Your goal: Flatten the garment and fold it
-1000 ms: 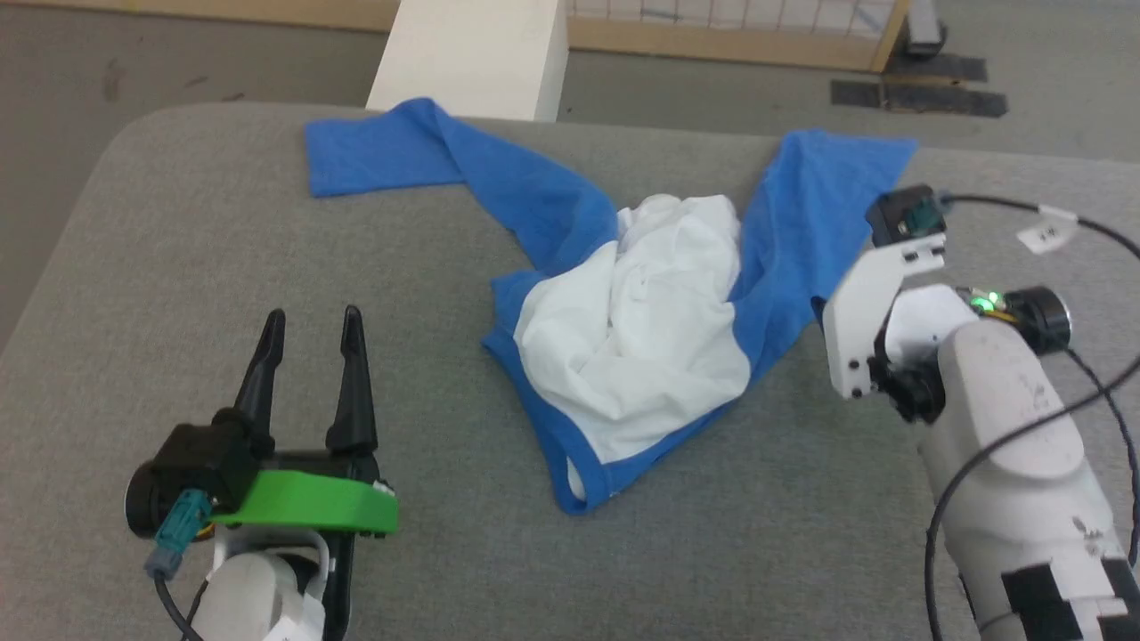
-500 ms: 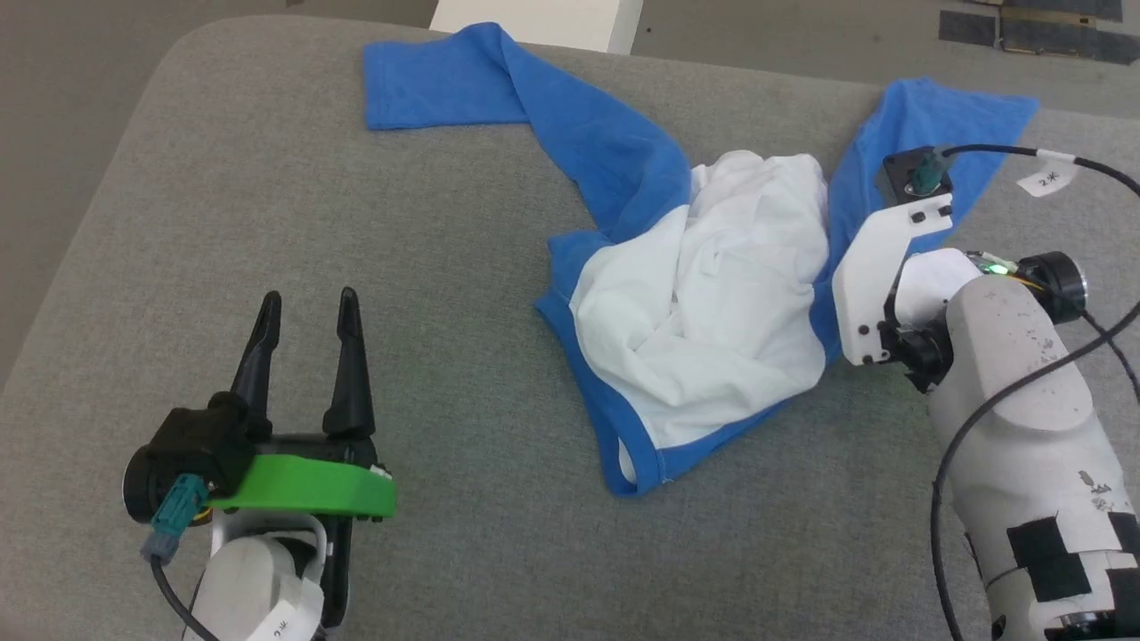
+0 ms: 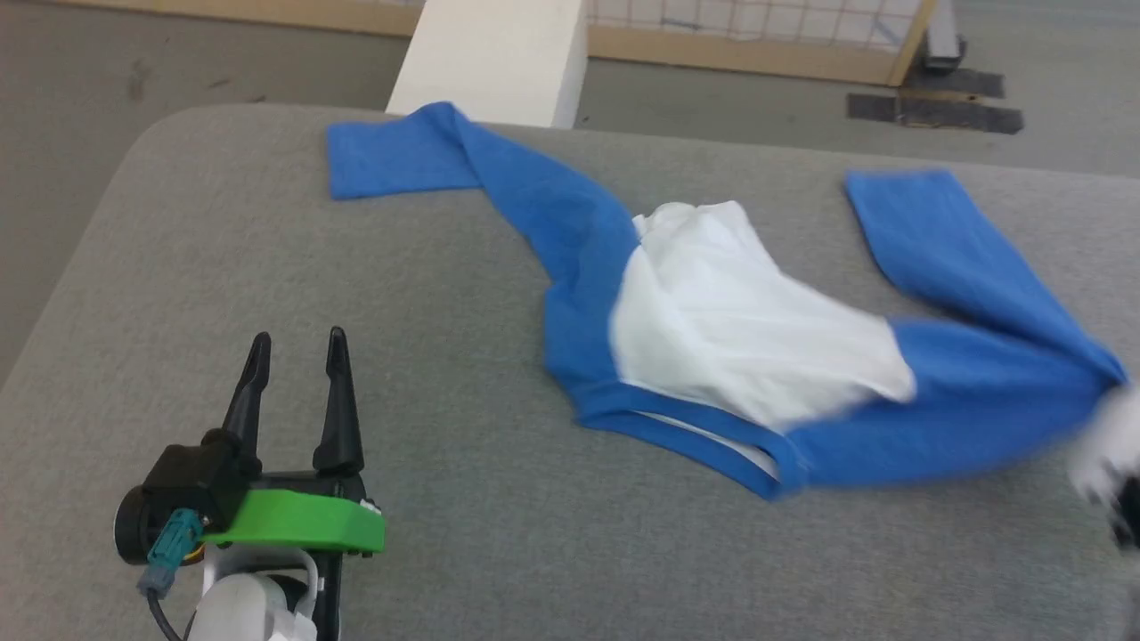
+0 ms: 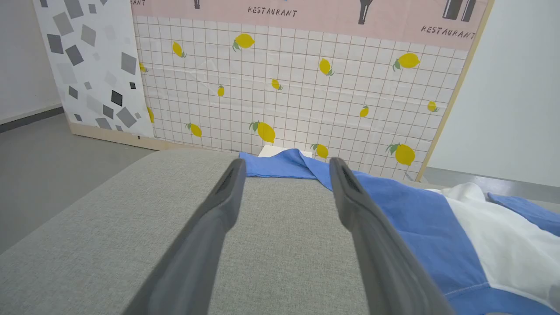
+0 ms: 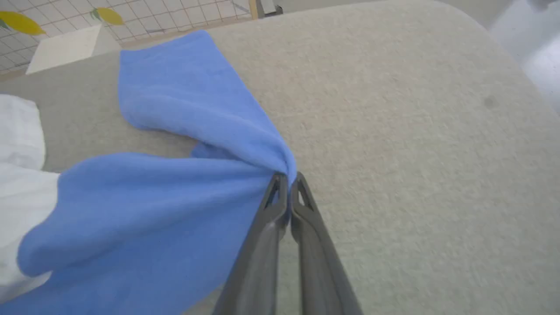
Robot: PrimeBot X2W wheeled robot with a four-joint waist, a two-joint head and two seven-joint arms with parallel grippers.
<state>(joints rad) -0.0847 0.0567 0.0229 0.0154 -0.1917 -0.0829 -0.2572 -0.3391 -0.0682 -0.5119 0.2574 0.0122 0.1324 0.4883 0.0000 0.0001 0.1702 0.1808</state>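
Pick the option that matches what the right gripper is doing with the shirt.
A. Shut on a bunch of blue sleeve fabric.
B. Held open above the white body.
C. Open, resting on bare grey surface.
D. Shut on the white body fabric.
A: in the right wrist view the right gripper has its fingertips pressed together on a gathered fold of the garment where the cloth is blue, apart from the white part.
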